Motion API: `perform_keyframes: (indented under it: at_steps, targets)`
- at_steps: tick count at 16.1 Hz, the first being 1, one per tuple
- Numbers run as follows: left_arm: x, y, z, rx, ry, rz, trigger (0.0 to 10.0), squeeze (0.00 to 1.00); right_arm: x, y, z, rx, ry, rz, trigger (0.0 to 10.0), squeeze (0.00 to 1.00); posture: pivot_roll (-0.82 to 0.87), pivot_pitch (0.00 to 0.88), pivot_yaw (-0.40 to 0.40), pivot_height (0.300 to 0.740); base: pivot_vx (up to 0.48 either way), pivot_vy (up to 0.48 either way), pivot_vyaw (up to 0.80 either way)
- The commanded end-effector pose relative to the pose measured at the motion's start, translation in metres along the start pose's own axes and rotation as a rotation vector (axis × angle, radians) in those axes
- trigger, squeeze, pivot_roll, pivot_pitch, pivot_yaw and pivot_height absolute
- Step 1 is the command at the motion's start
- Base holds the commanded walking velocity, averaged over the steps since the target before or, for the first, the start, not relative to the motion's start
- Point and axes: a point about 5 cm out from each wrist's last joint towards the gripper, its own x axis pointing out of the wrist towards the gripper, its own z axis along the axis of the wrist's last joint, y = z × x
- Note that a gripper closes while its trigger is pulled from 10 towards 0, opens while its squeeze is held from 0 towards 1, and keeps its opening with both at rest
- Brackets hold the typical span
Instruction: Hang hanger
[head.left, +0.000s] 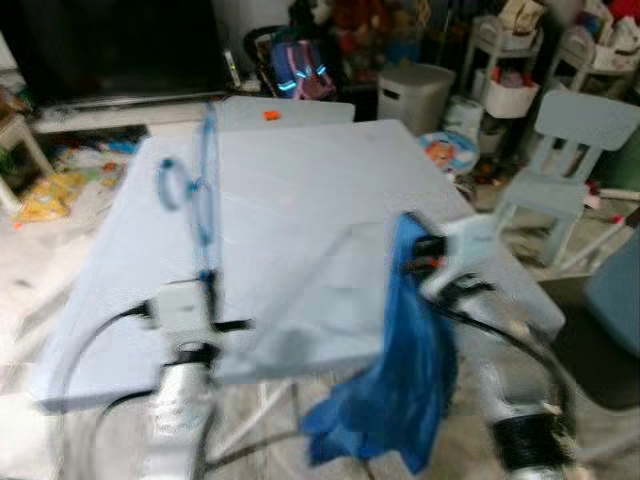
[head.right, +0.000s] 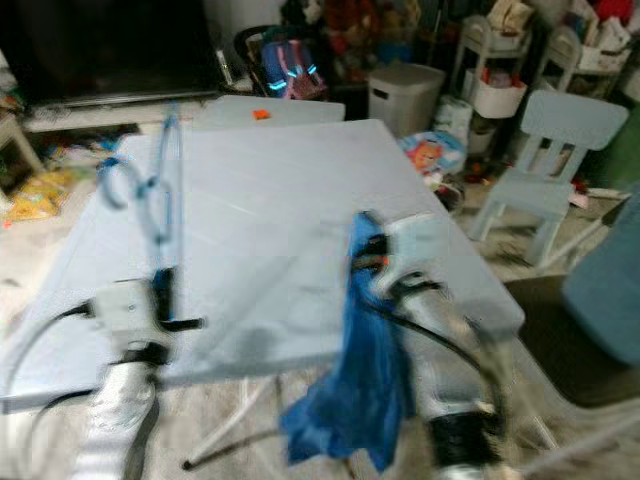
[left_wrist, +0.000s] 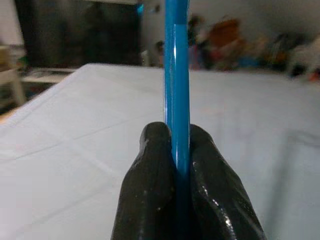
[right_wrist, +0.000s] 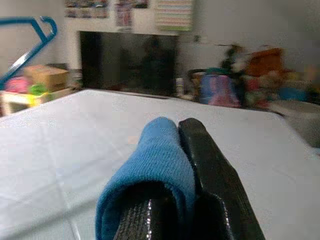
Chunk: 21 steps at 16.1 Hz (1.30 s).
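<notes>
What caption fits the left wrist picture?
Left gripper shut on a thin blue plastic hanger above the pale blue table.

No readable text, label, brand or number is showing anywhere. Posters (right_wrist: 172, 12) are hanging on the far wall, well beyond the right gripper's closed jaws, but their print is blurring too much to read.

Even, soft indoor light falls on the pale blue table (head.left: 300, 210), which reads bright with no hard glare. Both head views are smeared by motion blur, worst along the near edge, where the arms and the blue cloth (head.left: 400, 390) lose their outlines. The far room sits dimmer (the dark screen (head.left: 120, 45) is almost black). In the wrist views the close black fingers (left_wrist: 150, 200) are fairly sharp, and the background is out of focus.
</notes>
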Motion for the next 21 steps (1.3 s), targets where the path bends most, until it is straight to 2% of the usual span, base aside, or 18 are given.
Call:
perform_keyframes:
  at_steps: [1, 3, 4, 6, 7, 9, 10, 11, 13, 14, 15, 16, 17, 18, 19, 20, 21]
  targets:
    - [-0.001, -0.004, 0.006, 0.026, -0.019, 0.018, 10.0, 0.00, 0.013, -0.011, 0.019, -0.024, -0.051, 0.026, 10.0, 0.00, -0.02, 0.000, -0.008, 0.740, 0.000, 0.000, 0.00]
    - [-0.006, 0.003, 0.004, 0.060, 0.002, 0.079, 10.0, 0.00, 0.042, -0.007, 0.038, -0.031, -0.081, 0.121, 10.0, 0.00, 0.00, 0.000, -0.026, 0.740, 0.000, 0.000, 0.00]
    - [-0.007, 0.004, 0.004, 0.064, 0.008, 0.092, 10.0, 0.00, 0.047, -0.006, 0.042, -0.031, -0.088, 0.132, 10.0, 0.00, 0.01, 0.000, -0.032, 0.740, 0.000, 0.000, 0.00]
    - [-0.008, 0.007, 0.005, 0.078, 0.004, 0.121, 10.0, 0.00, 0.082, 0.007, 0.066, 0.030, -0.132, 0.198, 10.0, 0.00, 0.04, 0.000, -0.042, 0.740, 0.000, 0.000, 0.00]
    - [-0.008, 0.007, 0.006, 0.078, 0.003, 0.122, 10.0, 0.00, 0.089, 0.012, 0.072, 0.029, -0.139, 0.221, 10.0, 0.00, 0.04, 0.000, -0.043, 0.740, 0.000, 0.000, 0.00]
    - [-0.005, 0.004, 0.008, 0.088, -0.005, 0.118, 10.0, 0.00, 0.130, 0.040, 0.116, 0.001, -0.179, 0.284, 10.0, 0.00, 0.06, 0.000, -0.048, 0.740, 0.000, 0.000, 0.00]
    - [-0.004, 0.003, 0.009, 0.088, -0.010, 0.116, 10.0, 0.00, 0.140, 0.048, 0.140, -0.019, -0.226, 0.276, 10.0, 0.00, 0.06, 0.000, -0.053, 0.740, 0.000, 0.000, 0.00]
    - [-0.004, 0.003, 0.009, 0.089, -0.010, 0.117, 10.0, 0.00, 0.143, 0.050, 0.148, -0.018, -0.242, 0.271, 10.0, 0.00, 0.06, 0.000, -0.055, 0.740, 0.000, 0.000, 0.00]
    - [-0.003, 0.002, 0.011, 0.091, -0.021, 0.129, 10.0, 0.00, 0.155, 0.051, 0.227, 0.047, -0.409, 0.126, 10.0, 0.00, 0.08, 0.000, -0.074, 0.740, 0.000, 0.000, 0.00]
    - [-0.003, 0.002, 0.011, 0.091, -0.023, 0.139, 10.0, 0.00, 0.154, 0.047, 0.248, 0.040, -0.457, 0.060, 10.0, 0.00, 0.09, 0.000, -0.081, 0.740, 0.000, 0.000, 0.00]
    - [-0.003, 0.002, 0.011, 0.091, -0.025, 0.142, 10.0, 0.00, 0.153, 0.043, 0.258, 0.040, -0.482, 0.019, 10.0, 0.00, 0.09, 0.000, -0.088, 0.740, 0.000, 0.000, 0.00]
    - [-0.005, 0.002, 0.011, 0.090, -0.025, 0.154, 10.0, 0.00, 0.149, 0.031, 0.275, 0.057, -0.523, -0.101, 10.0, 0.00, 0.09, 0.000, -0.099, 0.740, 0.000, 0.000, 0.00]
    - [-0.005, 0.003, 0.010, 0.088, -0.023, 0.158, 10.0, 0.00, 0.149, 0.026, 0.274, 0.099, -0.519, -0.136, 10.0, 0.00, 0.09, 0.000, -0.100, 0.740, 0.000, 0.000, 0.00]
    - [-0.006, 0.002, 0.010, 0.085, -0.024, 0.160, 10.0, 0.00, 0.150, 0.025, 0.265, 0.071, -0.495, -0.148, 10.0, 0.00, 0.09, 0.000, -0.106, 0.740, 0.000, 0.000, 0.00]
    - [-0.005, 0.001, 0.011, 0.084, -0.026, 0.163, 10.0, 0.00, 0.154, 0.032, 0.244, -0.020, -0.434, -0.117, 10.0, 0.00, 0.10, 0.000, -0.109, 0.740, 0.000, 0.000, 0.00]
    - [-0.005, -0.001, 0.011, 0.081, -0.027, 0.164, 10.0, 0.00, 0.157, 0.040, 0.196, -0.124, -0.284, -0.047, 10.0, 0.00, 0.09, 0.000, -0.109, 0.740, 0.000, 0.000, 0.00]
    - [-0.005, -0.002, 0.011, 0.079, -0.027, 0.163, 10.0, 0.00, 0.156, 0.041, 0.168, -0.185, -0.198, -0.010, 10.0, 0.00, 0.09, 0.000, -0.112, 0.740, 0.000, 0.000, 0.00]
